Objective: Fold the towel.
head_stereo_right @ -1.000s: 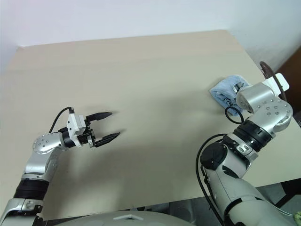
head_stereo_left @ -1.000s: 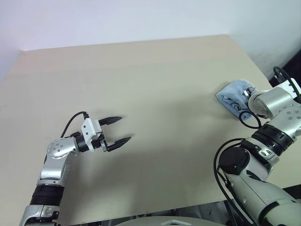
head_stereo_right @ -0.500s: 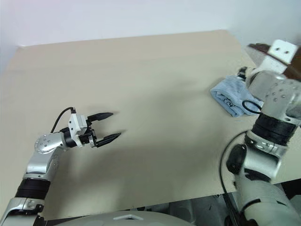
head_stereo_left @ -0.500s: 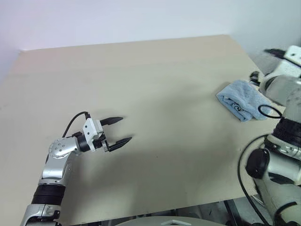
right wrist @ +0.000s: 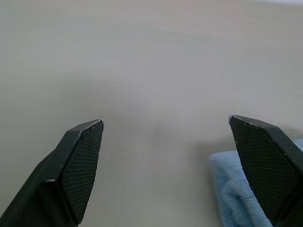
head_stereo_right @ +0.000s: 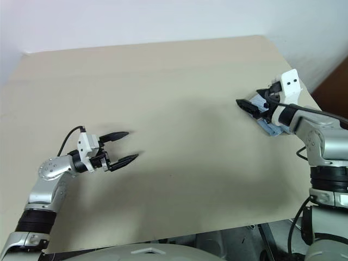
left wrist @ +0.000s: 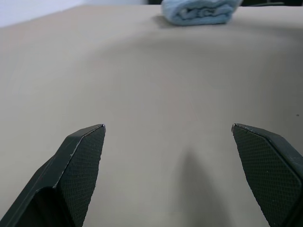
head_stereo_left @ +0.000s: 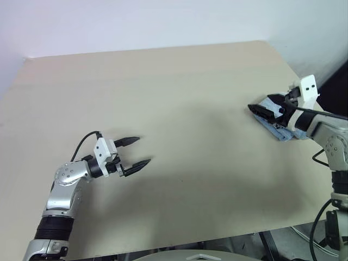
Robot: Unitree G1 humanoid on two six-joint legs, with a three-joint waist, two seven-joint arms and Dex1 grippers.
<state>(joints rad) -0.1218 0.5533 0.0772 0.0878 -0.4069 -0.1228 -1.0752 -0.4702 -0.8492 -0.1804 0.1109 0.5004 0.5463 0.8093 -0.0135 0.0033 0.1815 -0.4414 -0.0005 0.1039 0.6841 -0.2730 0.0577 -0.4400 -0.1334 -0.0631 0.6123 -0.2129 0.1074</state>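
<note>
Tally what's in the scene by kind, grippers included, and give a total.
Towel: 1
Table: 1
Grippers: 2, the left gripper and the right gripper, both open
Total: 4

the desk (head_stereo_left: 179,98) is bare over nearly all its surface, so an end effector can pass freely across the middle and along the far edge. the only obstacle is the towel (head_stereo_left: 277,130), bunched near the right edge. the right end effector (head_stereo_left: 266,107) hangs over it, fingers wide apart. the left end effector (head_stereo_left: 136,151) stands spread near the front left corner.
</note>
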